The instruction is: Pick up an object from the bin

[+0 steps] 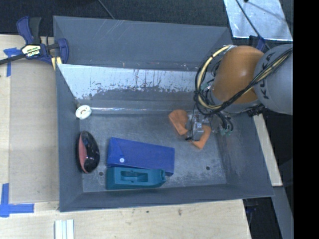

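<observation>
The grey bin [144, 44] has sloping walls, so its loose things lie on the flat floor rather than up the sides. The arm [279, 83], with its orange cover [239, 73], reaches in over the right rim and hangs the gripper [198, 129] low near the floor's right edge.

The largest thing, a flat blue case [142, 156], lies toward the near-left corner, its near edge resting on a teal plastic block [133, 178] at the near wall. That overlap would make either an awkward pick. A dark oval thing with a red stripe [87, 152] lies by the left wall.

The two orange pieces are the gripper's own fingers, showing on both sides of it. They are spread apart. A small white ring [83, 112] sits in the far-left corner.
</observation>
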